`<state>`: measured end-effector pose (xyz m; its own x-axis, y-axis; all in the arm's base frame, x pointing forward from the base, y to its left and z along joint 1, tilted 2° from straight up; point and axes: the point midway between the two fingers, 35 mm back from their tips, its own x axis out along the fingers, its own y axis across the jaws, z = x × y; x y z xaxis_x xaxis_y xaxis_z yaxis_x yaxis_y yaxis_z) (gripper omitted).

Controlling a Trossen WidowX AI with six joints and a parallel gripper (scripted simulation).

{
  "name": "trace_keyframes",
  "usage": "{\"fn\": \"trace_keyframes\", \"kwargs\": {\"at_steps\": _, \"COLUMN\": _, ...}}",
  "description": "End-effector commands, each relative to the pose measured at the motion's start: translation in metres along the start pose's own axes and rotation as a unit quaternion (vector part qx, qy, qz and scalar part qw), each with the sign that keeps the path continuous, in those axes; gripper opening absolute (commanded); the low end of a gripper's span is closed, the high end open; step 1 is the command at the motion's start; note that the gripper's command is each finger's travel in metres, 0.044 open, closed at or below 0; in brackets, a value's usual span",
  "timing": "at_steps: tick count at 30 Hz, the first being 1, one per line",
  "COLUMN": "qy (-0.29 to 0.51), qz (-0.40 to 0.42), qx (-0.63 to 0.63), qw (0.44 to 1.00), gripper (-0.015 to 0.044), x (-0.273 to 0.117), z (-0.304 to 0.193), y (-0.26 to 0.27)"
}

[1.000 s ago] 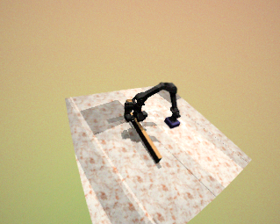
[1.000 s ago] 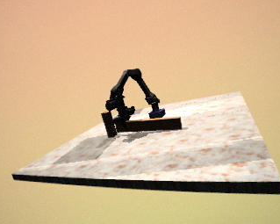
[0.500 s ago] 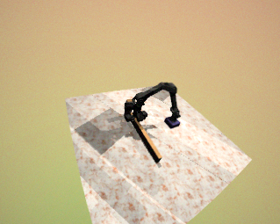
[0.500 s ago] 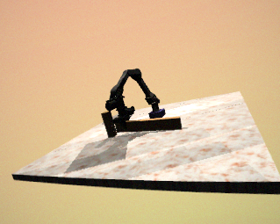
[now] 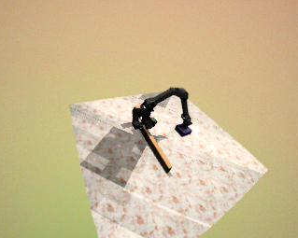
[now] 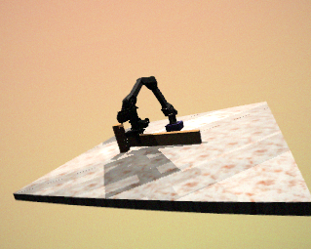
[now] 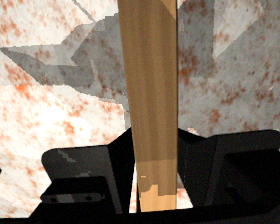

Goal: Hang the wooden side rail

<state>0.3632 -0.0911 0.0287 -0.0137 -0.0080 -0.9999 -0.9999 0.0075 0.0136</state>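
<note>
Gripping the wooden rail [image 5: 157, 151] [image 6: 176, 138] [image 7: 152, 85] near the post [image 6: 120, 139] — end effector [image 5: 138, 123] [image 6: 131, 134] [image 7: 148, 128] closed around it, hooks hidden.

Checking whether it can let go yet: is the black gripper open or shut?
Shut on the long wooden rail: the wrist view shows the black gripper's fingers on both sides.
</note>
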Motion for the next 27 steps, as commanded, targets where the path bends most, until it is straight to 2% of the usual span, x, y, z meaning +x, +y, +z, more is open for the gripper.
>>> {"fn": "trace_keyframes", "kwargs": {"at_steps": 1, "qy": 0.002, "qz": -0.005, "qx": -0.002, "qw": 1.000, "gripper": 0.0000, "x": -0.0034, "z": -0.0017, "y": -0.0031}}
{"fn": "trace_keyframes", "kwargs": {"at_steps": 27, "qy": 0.002, "qz": -0.004, "qx": -0.002, "qw": 1.000, "gripper": 0.0000, "x": -0.0009, "z": -0.0046, "y": -0.0008}}
